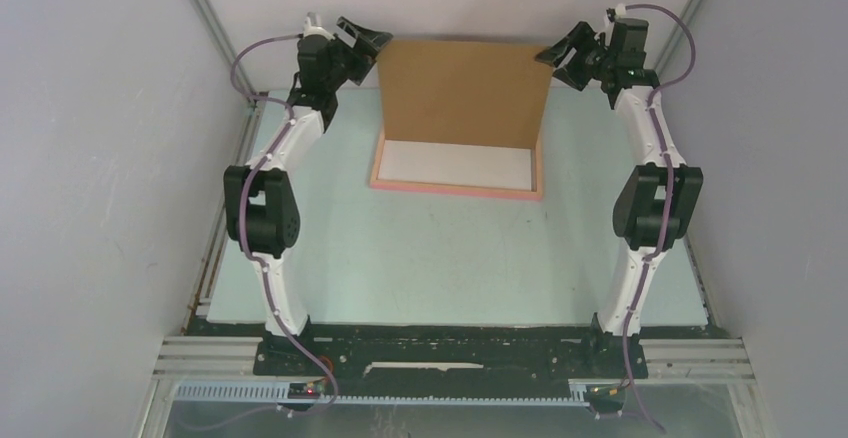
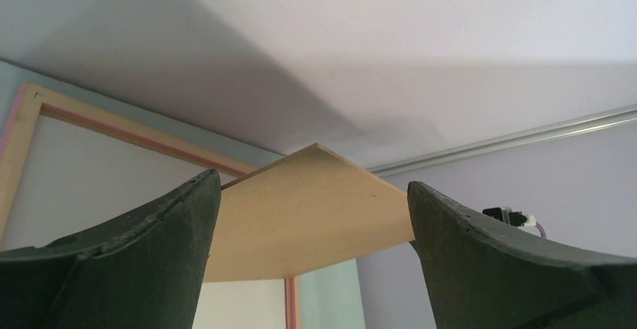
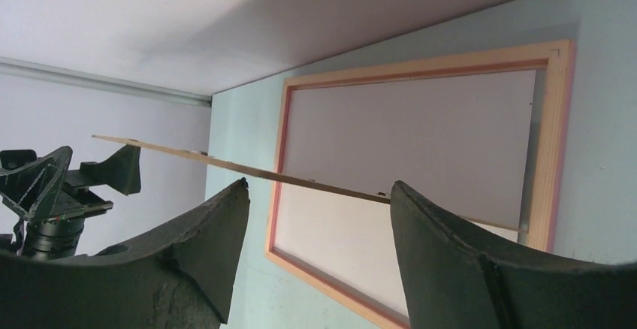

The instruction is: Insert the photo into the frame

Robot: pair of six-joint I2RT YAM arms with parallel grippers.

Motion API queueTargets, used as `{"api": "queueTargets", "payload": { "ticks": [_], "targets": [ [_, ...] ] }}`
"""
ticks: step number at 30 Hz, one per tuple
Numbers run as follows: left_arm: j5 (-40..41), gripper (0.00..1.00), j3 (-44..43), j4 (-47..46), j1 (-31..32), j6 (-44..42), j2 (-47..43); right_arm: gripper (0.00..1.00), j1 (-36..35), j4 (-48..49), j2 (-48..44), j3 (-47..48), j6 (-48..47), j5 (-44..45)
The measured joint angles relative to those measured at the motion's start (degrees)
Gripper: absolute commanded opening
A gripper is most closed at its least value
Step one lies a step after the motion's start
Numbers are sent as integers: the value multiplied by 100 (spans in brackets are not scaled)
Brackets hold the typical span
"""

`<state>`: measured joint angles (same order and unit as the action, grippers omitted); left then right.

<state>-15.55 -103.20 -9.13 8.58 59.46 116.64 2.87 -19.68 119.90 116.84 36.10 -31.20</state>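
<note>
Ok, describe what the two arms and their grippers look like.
The left arm and right arm both have white link shells with bulky black joint housings. A purple cable loops along each. The left gripper and right gripper are black, with broad, tapered, matte fingers.

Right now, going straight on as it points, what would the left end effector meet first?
Probably the brown backing board: its raised corner lies between the open fingers of the left end effector.

Soft, even light. The brown board [image 2: 308,216] throws a grey shadow on the wall [image 2: 451,28] behind it. Near fingers [image 2: 135,254] look blurry.
</note>
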Motion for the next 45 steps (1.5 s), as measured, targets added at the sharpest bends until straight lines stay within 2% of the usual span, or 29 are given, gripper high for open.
{"api": "queueTargets", "payload": {
  "ticks": [17, 23, 28, 33, 37, 45],
  "targets": [
    [-48, 96, 2367, -828, 0, -72, -1659, 79, -295, 221, -1690, -2063, -601, 535],
    [157, 97, 3139, -903, 0, -181, -2310, 80, -662, 140, -2511, -2942, -839, 1010],
    [-195, 98, 3810, -800, 195, -136, -2839, 80, -1294, -26, -3101, -3740, -647, 1141],
    [-551, 98, 4476, -542, 483, -131, -3259, 81, -1897, -243, -3464, -4393, -664, 1484],
    [-592, 99, 4909, -396, 516, -144, -3558, 81, -1947, -330, -3705, -4863, -621, 1615],
    [-503, 100, 5372, -186, 511, -304, -3792, 81, -1956, 245, -3692, -5698, -315, 1510]
  ]
}}
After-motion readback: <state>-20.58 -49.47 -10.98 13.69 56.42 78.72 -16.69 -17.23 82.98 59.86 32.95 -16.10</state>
